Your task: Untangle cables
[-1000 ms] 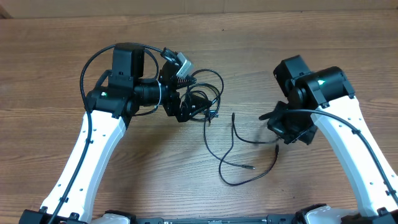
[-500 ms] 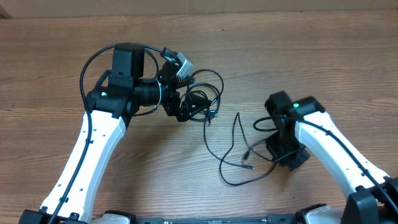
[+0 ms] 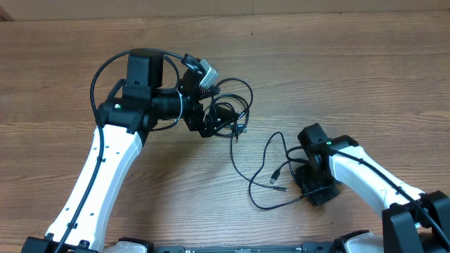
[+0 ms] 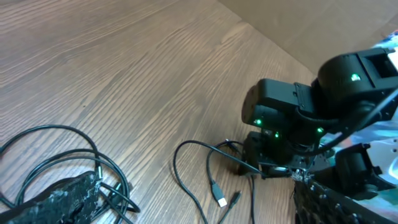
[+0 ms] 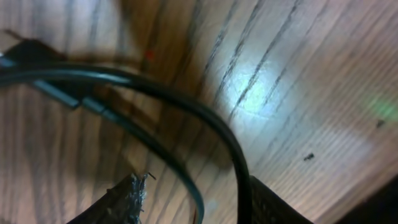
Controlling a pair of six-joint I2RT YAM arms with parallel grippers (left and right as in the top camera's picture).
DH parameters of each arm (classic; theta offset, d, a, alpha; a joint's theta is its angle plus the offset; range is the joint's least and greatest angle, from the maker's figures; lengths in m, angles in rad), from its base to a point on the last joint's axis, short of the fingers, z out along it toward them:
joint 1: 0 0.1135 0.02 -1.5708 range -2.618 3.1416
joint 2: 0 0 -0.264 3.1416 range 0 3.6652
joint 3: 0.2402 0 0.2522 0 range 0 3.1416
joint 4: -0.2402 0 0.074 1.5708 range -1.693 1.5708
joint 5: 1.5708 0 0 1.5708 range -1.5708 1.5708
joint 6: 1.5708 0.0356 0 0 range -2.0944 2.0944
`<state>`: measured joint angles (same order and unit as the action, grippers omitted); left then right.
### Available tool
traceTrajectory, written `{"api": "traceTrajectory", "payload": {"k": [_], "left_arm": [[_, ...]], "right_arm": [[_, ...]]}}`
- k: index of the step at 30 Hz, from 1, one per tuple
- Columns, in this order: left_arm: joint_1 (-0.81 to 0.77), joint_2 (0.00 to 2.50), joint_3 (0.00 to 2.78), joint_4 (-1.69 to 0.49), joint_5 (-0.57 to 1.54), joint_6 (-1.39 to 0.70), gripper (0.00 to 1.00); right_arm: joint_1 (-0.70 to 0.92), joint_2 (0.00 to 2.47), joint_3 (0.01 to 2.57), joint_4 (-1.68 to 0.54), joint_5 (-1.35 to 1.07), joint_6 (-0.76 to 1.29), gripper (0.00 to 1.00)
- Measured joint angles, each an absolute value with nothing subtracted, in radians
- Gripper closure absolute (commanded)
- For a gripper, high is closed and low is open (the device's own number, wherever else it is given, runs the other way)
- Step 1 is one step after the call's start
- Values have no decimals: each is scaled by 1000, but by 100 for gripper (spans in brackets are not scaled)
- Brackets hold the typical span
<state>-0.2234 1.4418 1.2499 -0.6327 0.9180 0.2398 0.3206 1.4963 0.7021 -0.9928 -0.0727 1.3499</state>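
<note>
A tangled bundle of thin black cables (image 3: 232, 107) lies at the centre left; it also shows in the left wrist view (image 4: 111, 186). My left gripper (image 3: 213, 124) sits at the bundle's left side with its fingers wide apart (image 4: 196, 190), held high above the coil. A long loose cable (image 3: 252, 201) separate from the bundle curves to my right gripper (image 3: 314, 187). A shorter cable with a USB plug (image 3: 275, 173) loops beside it, the plug also visible from the left wrist (image 4: 222, 200). My right gripper (image 5: 193, 190) is low on the table, two cables running between its parted fingers.
The wooden table (image 3: 351, 63) stretches all around. The left arm's own thick black wire (image 3: 98, 74) arcs over its wrist. The right arm (image 3: 365, 179) reaches in low from the front right.
My right gripper has moved down and toward the front, then slightly left. The two loose cables' ends moved with it and bunched into loops. The left arm and bundle stayed still.
</note>
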Motion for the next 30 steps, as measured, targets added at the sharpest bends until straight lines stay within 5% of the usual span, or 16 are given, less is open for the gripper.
{"api": "traceTrajectory", "payload": {"k": [4,15,21,30], "left_arm": [[-223,1442,1250,-633,897,239,0],[-223,1442,1250,-632,874,239,0],[-223,1442,1250,-633,813,238,0],[-223,1442,1250,-633,670,238,1]], "right_arm": [[321,1474,670,-912,-91,1356,95],[253,1468,697,-928,-39,1295,96],[147,1454,995,-1100,84,1130,96],[-34,1423,1304,-1027,134,843,96]]}}
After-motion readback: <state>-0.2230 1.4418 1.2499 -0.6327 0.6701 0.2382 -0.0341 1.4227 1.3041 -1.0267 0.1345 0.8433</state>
